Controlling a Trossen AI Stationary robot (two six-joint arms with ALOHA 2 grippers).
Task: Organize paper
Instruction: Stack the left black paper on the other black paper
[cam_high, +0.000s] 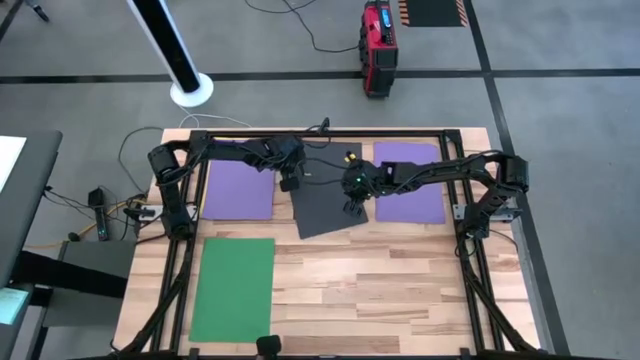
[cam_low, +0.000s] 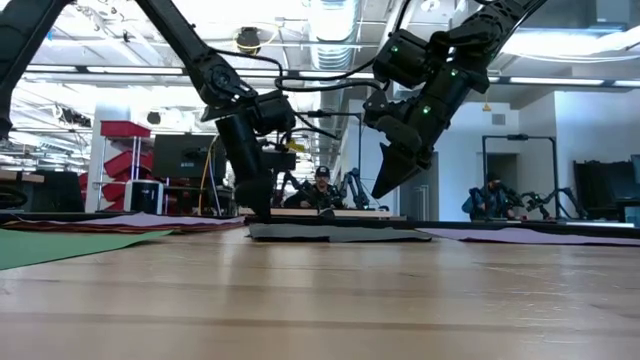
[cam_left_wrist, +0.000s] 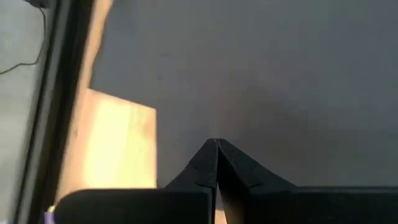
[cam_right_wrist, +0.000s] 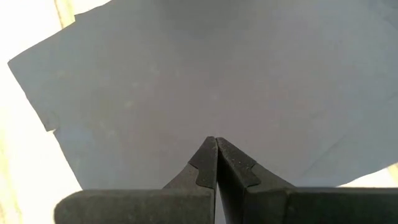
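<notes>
The paper is spread over the wooden table (cam_high: 400, 290), and I take the dark grey sheet (cam_high: 325, 205) at the middle of the far half as my landmark. From the high view I see a purple sheet (cam_high: 238, 190) just left of it, a second purple sheet (cam_high: 410, 182) just right of it with a narrow strip of wood between it and the grey, and a green sheet (cam_high: 233, 288) well nearer the front, to the left. My left gripper (cam_high: 288, 183) sits at the grey sheet's far left corner; my right gripper (cam_high: 354, 207) is over its right edge. Only the low view tells heights: the left gripper (cam_low: 256, 212) reaches down to the sheet, while the right gripper (cam_low: 385, 185) hangs clear above it. Each wrist view shows its own fingers pressed together with nothing between them, pointed at grey paper.
</notes>
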